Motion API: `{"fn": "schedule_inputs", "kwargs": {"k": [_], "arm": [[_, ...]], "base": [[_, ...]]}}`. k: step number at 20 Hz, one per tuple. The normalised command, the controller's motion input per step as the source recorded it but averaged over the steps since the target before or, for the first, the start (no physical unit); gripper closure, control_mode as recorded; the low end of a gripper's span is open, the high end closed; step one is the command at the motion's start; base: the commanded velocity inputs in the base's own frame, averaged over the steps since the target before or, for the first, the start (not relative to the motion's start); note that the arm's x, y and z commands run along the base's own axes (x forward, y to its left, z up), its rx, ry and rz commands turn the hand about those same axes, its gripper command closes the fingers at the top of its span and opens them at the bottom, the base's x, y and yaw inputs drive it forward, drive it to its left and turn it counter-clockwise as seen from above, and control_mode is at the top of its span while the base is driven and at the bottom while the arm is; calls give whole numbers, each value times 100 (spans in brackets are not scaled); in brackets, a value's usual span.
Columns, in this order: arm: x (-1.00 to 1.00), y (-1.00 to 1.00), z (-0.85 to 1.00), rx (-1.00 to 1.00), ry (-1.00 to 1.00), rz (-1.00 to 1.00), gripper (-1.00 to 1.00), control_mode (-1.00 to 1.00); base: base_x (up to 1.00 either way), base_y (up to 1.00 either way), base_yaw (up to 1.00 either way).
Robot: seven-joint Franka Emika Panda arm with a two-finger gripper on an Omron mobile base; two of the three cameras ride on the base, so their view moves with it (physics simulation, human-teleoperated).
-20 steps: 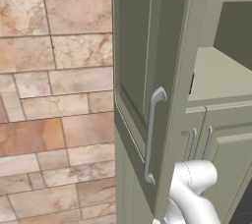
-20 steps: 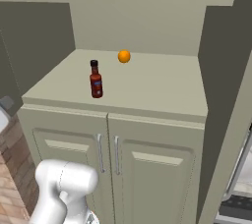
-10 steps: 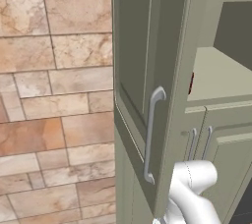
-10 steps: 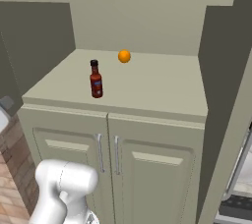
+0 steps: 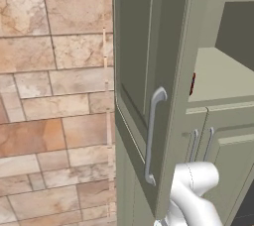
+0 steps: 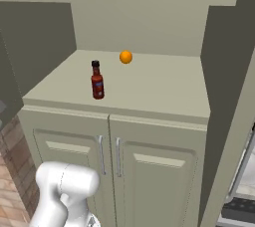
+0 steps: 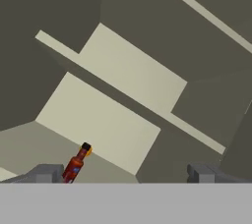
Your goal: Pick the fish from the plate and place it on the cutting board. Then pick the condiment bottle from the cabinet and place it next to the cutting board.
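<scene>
Looking into the cabinet [image 6: 149, 91] recess, you see the condiment bottle [image 6: 97, 80] standing upright left of centre in the right base view, with a small orange ball [image 6: 126, 57] behind it, well apart. In the left base view the open door [image 5: 144, 71] with its curved handle [image 5: 153, 136] fills the middle and hides the bottle except for a red sliver at the door's edge. In the hand view the gripper [image 7: 123, 174] stands wide open and empty, the bottle at lower left beside its left fingertip [image 7: 44, 173].
</scene>
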Motion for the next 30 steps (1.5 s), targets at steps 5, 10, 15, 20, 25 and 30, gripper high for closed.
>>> {"fn": "schedule_inputs", "kwargs": {"k": [5,10,15,20,25,30], "arm": [[-22,27,-6,1,0,3,-100,-100],[-10,23,-7,7,0,2,-100,-100],[0,16,-7,13,0,3,-100,-100],[4,-4,-8,17,0,5,-100,-100],[12,-29,-4,17,0,8,-100,-100],[18,-27,-2,12,0,7,-100,-100]], "base": [[0,0,0],[0,0,0],[0,0,0],[0,0,0],[0,0,0],[0,0,0]]}}
